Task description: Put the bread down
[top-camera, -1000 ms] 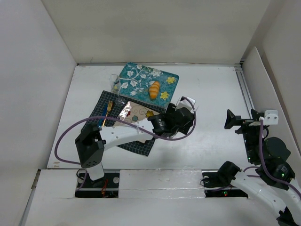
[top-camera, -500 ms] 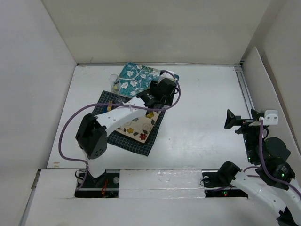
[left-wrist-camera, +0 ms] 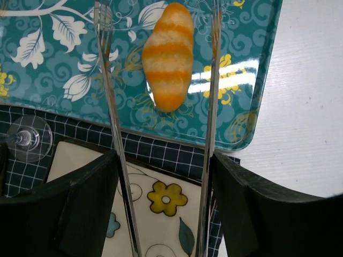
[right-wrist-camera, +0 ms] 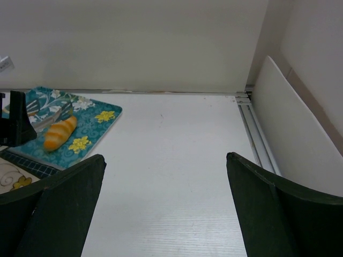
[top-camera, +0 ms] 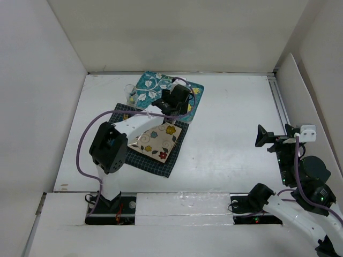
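The bread [left-wrist-camera: 168,56], a golden-orange ridged roll, lies on the teal floral tray [left-wrist-camera: 48,69]. My left gripper [left-wrist-camera: 159,32] is open above the tray. Its two thin metal fingers [left-wrist-camera: 110,96] stand on either side of the bread, apart from it. In the top view the left gripper [top-camera: 177,99] hides the bread. The bread also shows in the right wrist view [right-wrist-camera: 60,133] on the tray [right-wrist-camera: 99,119]. My right gripper [right-wrist-camera: 166,203] is open and empty at the right side of the table [top-camera: 262,136], far from the tray.
A cream flowered plate [top-camera: 155,140] lies on a dark checked mat [top-camera: 170,160] just in front of the tray [top-camera: 150,85]. A clear glass [top-camera: 130,94] stands at the tray's left edge. White walls close the table in, with a rail [top-camera: 278,101] at the right.
My left gripper has swung from the right of the plate back and left over the tray, now covering the bread in the top view. The right arm has not moved.
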`<state>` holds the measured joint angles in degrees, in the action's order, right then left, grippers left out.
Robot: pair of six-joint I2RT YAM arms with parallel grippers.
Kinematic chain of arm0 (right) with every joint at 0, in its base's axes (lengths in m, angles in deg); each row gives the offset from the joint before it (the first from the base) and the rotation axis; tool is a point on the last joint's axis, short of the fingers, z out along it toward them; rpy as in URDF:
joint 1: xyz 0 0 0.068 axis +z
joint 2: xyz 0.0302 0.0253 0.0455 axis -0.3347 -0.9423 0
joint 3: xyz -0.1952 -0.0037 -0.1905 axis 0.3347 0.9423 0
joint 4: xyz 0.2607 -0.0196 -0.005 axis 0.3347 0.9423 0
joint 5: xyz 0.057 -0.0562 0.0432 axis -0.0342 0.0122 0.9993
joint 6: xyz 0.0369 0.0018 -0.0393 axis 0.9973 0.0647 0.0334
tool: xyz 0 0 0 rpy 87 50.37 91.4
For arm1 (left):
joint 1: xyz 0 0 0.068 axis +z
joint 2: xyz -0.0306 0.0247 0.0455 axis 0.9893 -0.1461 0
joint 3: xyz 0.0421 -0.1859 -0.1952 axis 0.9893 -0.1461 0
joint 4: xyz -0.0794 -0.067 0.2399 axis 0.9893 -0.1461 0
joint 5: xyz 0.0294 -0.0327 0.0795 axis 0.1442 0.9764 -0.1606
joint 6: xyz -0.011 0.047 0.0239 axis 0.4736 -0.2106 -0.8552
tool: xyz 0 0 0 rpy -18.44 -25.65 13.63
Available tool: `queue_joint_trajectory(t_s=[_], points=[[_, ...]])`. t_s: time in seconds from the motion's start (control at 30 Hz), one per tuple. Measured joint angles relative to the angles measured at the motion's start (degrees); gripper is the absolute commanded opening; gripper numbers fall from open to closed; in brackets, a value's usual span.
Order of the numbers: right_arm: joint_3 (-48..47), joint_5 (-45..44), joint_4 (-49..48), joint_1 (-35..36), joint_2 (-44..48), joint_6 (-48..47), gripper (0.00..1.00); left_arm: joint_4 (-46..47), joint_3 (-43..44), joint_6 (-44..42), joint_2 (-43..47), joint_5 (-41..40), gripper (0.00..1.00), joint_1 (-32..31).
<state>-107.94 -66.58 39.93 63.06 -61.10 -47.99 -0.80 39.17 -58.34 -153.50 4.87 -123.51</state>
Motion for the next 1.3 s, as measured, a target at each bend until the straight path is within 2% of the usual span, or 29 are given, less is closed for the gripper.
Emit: queue_joint_trajectory(t_s=[0.67,0.8,0.93,1.17,1.3], points=[[0.0,0.3,0.0,0.0,0.0,-0.1,1.00,6.1,-3.5,-1.2,-6.5,5.2,0.63,2.7],[0.0,0.3,0.0,0.0,0.0,-0.1,1.00,6.8,-3.5,-1.1,-6.8,6.1,0.48,3.4],[0.0,0.3,0.0,0.0,0.0,-0.1,1.00,7.3,-3.7,-1.0,-6.8,6.9,0.42,3.4],[0.0,0.3,0.0,0.0,0.0,-0.1,1.00,6.7,-4.9,-0.9,-6.3,6.6,0.43,3.0],[0.0,0.3,0.0,0.0,0.0,-0.1,1.00,4.4,-5.9,-0.6,-2.6,5.6,0.41,2.1]])
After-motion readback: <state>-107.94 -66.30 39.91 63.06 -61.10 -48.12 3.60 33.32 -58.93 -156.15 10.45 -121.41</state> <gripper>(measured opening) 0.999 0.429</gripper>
